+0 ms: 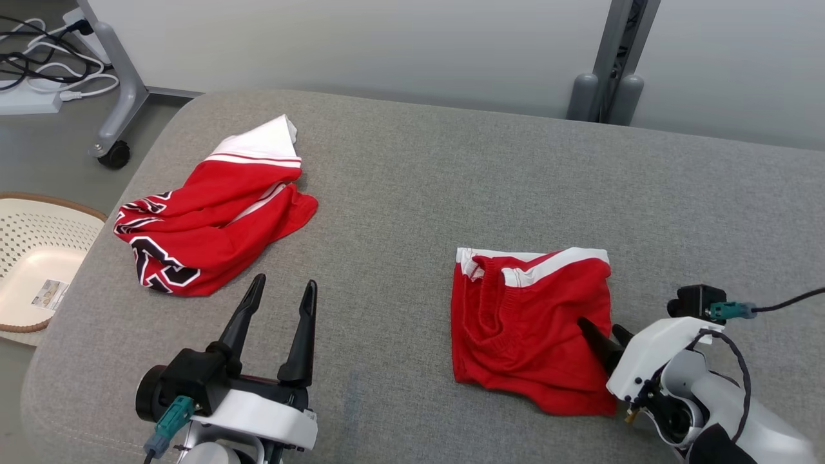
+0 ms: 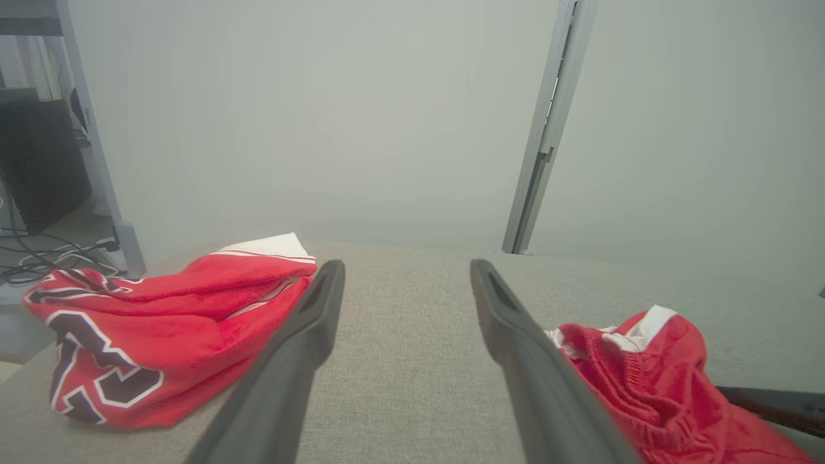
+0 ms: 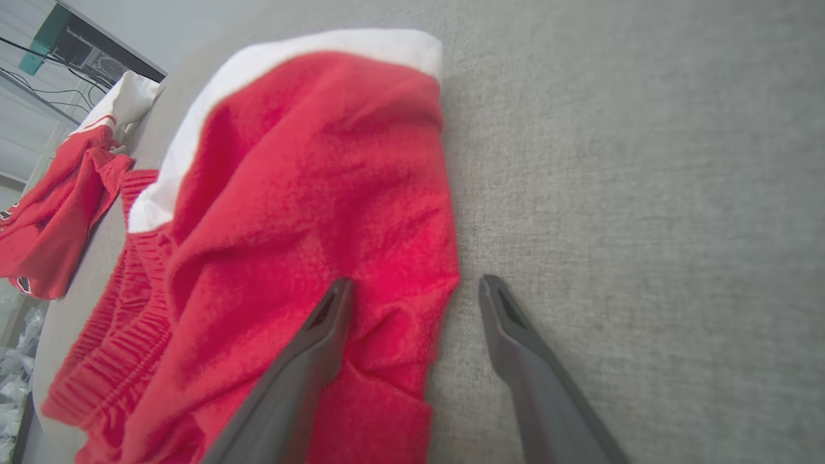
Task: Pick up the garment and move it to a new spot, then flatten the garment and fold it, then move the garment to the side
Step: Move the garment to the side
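A folded red garment (image 1: 522, 316) with white trim and a ribbed waistband lies on the grey padded table (image 1: 412, 174), right of centre. My right gripper (image 1: 599, 325) stands open at its right edge. In the right wrist view, one finger (image 3: 309, 348) lies over the red cloth (image 3: 303, 167) and the other over bare table, with my right gripper (image 3: 416, 283) holding nothing. My left gripper (image 1: 285, 281) is open and empty above the front of the table, between the two garments. The left wrist view shows the left gripper (image 2: 407, 265) with the folded garment (image 2: 651, 374) to its right.
A crumpled red jersey (image 1: 213, 219) with black and white lettering lies at the table's left, also in the left wrist view (image 2: 161, 322). A cream perforated basket (image 1: 38, 258) sits on the floor beyond the left edge. A wheeled stand leg (image 1: 116, 151) and cables are at the back left, grey posts (image 1: 612, 64) behind.
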### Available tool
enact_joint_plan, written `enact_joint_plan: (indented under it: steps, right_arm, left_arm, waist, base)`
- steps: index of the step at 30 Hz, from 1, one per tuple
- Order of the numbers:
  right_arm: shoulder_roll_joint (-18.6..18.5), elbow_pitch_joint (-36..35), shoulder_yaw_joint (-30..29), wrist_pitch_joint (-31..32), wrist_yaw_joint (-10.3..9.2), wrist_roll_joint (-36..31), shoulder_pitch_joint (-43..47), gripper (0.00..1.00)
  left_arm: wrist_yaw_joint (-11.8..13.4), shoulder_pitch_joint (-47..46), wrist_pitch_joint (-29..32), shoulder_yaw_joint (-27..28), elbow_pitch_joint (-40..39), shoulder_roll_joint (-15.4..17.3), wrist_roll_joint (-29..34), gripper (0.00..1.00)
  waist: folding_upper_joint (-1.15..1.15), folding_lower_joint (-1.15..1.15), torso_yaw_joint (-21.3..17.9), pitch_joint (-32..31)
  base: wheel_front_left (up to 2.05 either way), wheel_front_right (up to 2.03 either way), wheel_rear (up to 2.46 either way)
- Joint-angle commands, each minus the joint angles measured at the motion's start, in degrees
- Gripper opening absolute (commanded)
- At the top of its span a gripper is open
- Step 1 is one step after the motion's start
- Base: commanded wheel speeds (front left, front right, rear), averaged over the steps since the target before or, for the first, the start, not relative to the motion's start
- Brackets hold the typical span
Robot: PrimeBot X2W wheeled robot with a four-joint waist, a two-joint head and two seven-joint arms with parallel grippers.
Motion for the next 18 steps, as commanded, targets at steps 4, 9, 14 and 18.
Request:
enact_joint_plan:
  steps: [4,9,14,18]
  right_arm:
    - [1.84,4.21,0.81,4.1,-0.22,0.52,-1.39,0.91]
    - [2.79,5.8,1.09,5.4,-0.21,0.23,-3.31,0.0]
    - [2.81,5.97,0.79,3.38,-0.09,0.09,-4.85,0.0]
    - [1.24,5.21,0.18,1.28,-0.09,0.11,-5.58,0.0]
  left_arm:
    - [0.19,-0.37,-0.21,-0.01,0.08,0.18,-0.49,1.0]
    - [0.26,-0.35,-0.21,-0.03,0.1,0.18,-0.51,1.0]
    - [0.37,-0.03,-0.21,0.19,0.08,0.17,-0.56,1.0]
    - [0.42,0.49,-0.21,0.72,-0.26,0.14,-0.41,1.0]
  waist:
    - [0.0,0.0,0.06,-0.15]
    - [0.0,0.0,0.19,-0.32]
    - [0.0,0.0,0.21,-0.61]
    - [0.0,0.0,-0.69,-0.95]
  base:
    - [0.0,0.0,0.0]
    - [0.0,0.0,0.0]
    - [0.0,0.0,0.0]
    - [0.0,0.0,0.0]
